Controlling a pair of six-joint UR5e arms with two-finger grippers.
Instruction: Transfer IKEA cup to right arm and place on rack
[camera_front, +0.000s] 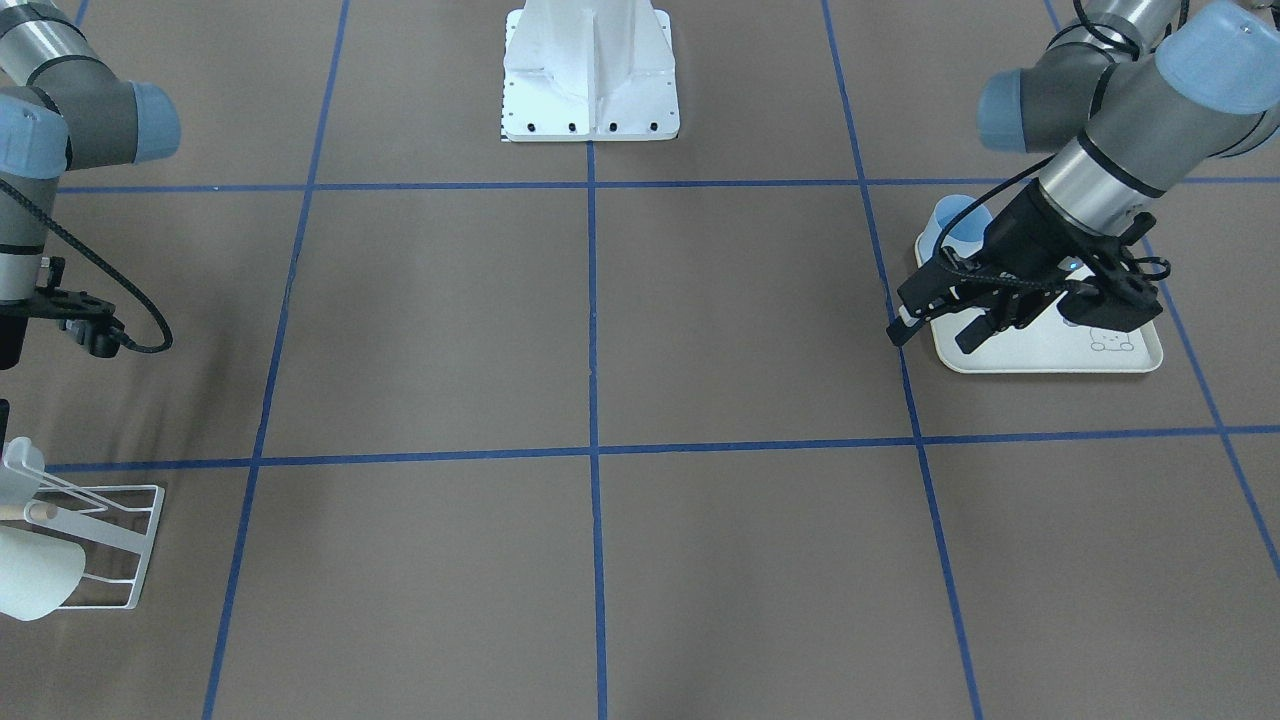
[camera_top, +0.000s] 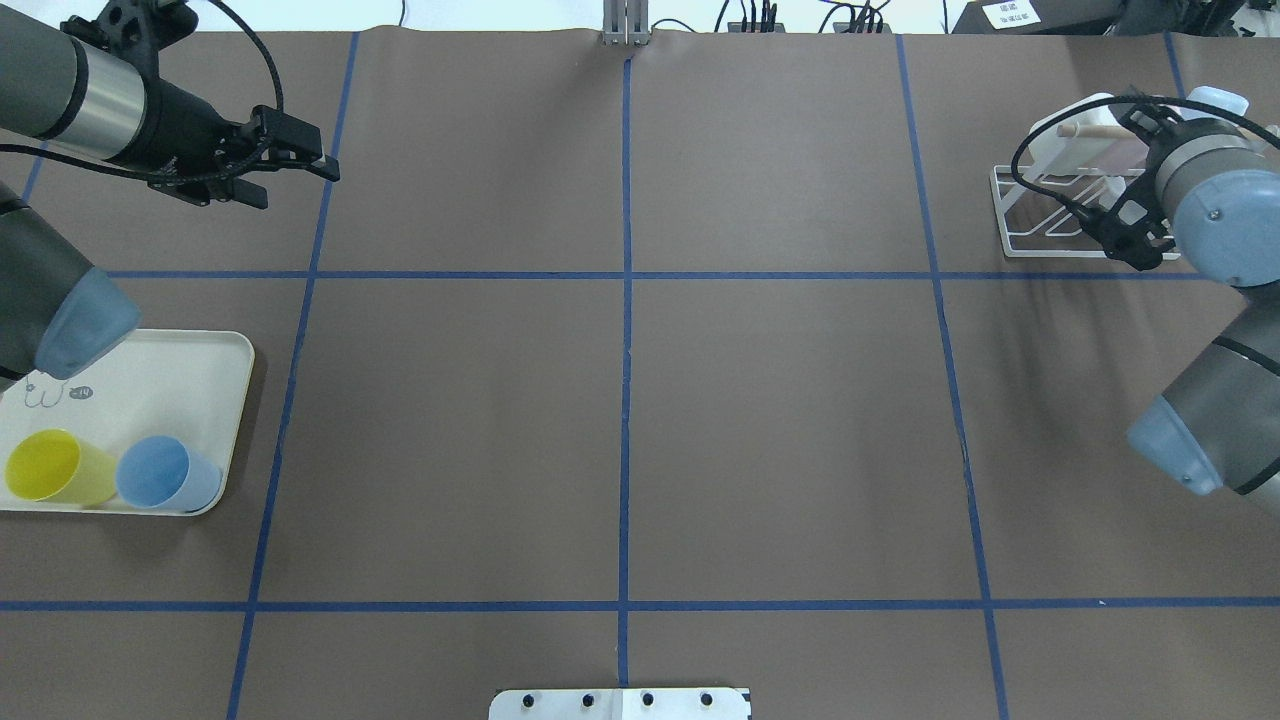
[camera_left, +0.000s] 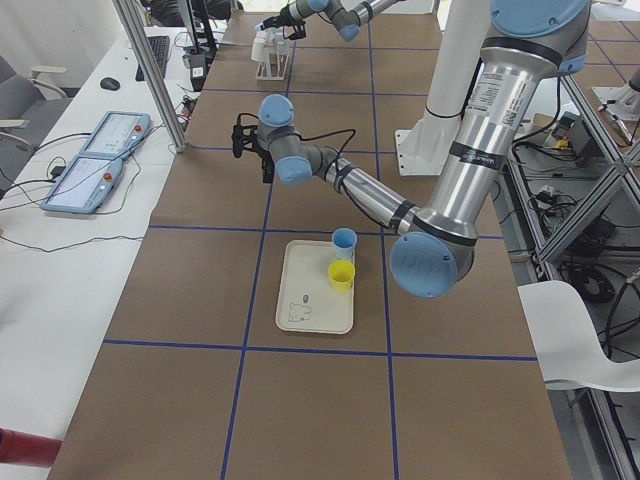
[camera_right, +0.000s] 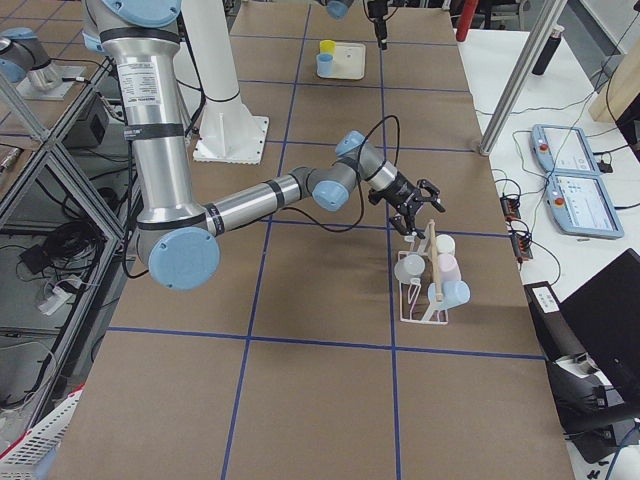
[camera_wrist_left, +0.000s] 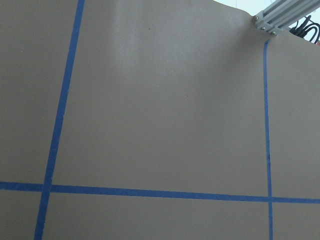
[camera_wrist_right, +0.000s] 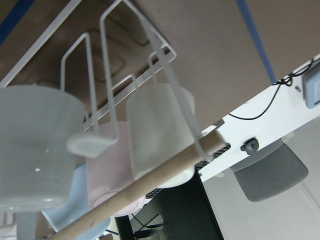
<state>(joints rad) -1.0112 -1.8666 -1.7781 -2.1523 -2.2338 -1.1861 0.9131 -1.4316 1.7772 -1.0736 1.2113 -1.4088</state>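
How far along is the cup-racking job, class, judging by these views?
Done: four pale cups sit on the white wire rack. In hand: nothing; the left gripper and right gripper are open, empty. Left: a yellow plastic cup and a blue plastic cup wait on the cream tray.

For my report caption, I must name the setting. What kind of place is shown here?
Most likely a robotics laboratory: the left arm and right arm stand at a table marked with a blue tape grid, and teach pendants lie on a side bench.
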